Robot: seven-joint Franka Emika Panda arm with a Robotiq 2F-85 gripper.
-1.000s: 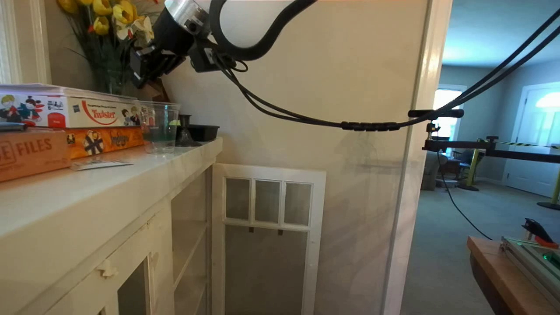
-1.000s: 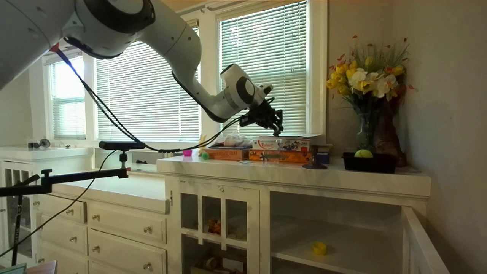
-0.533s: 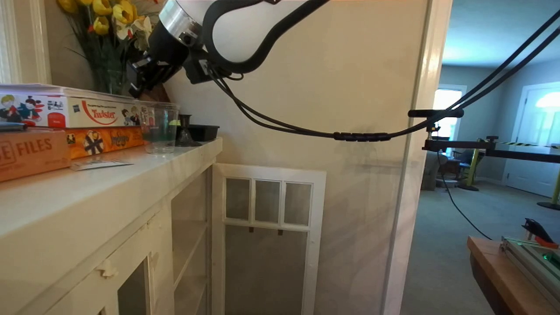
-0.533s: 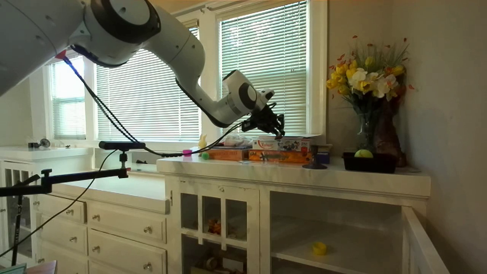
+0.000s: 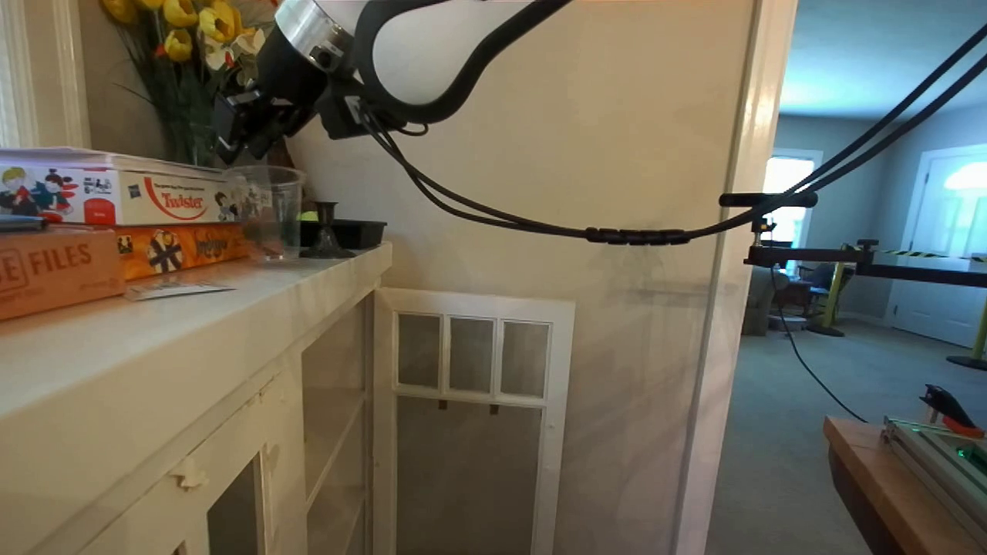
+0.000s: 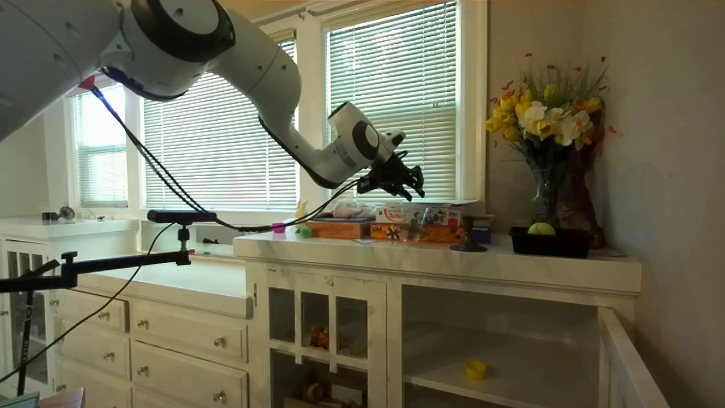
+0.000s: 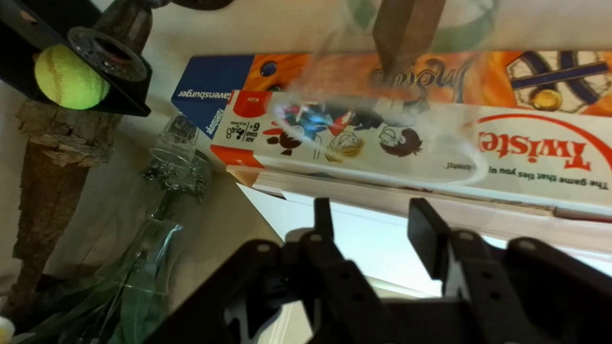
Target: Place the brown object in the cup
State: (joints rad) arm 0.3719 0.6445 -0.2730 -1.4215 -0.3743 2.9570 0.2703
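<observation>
The brown object [image 7: 406, 28] is a block seen through the wall of the clear cup in the wrist view. It appears to rest inside, near the cup's base. The transparent cup [image 7: 382, 143] stands in front of the game boxes, and also shows in both exterior views [image 5: 270, 216] [image 6: 418, 224]. My gripper [image 7: 370, 215] is open, with nothing between its fingers. It is just above the cup, over the box stack's edge, in both exterior views [image 5: 240, 152] [image 6: 416, 196]. The brown object is hard to make out in the exterior views.
Stacked game boxes [image 5: 181, 196] stand behind the cup on the white counter [image 5: 200, 331]. A dark candlestick [image 6: 469, 238] and a black tray [image 6: 549, 246] with a tennis ball [image 7: 71, 76] are nearby. A flower vase [image 6: 546, 198] stands in the corner.
The gripper has opened and released the brown object, which is now in the cup. The cup has shifted slightly back and left in an exterior view. The arm first lowered, then rose slightly.
</observation>
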